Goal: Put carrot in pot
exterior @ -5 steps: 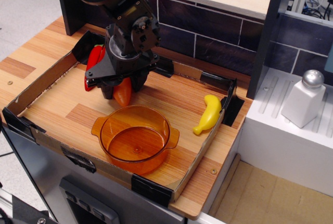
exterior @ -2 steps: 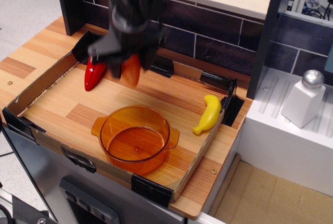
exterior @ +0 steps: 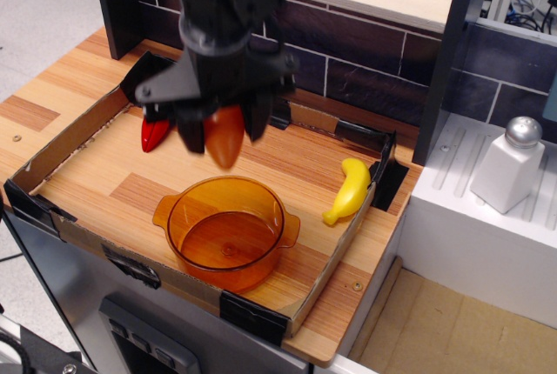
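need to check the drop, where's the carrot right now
The carrot hangs point-down in the gripper, lifted off the tray floor above the pot's back rim, with the red pepper just to its left in the image.

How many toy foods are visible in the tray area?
3: the carrot held in the gripper above the pot, the red pepper partly hidden behind it, the banana at right.

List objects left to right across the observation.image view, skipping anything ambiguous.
red pepper → carrot, held in the gripper → yellow banana → white shaker. The pot is left out: its span overlaps the carrot's.
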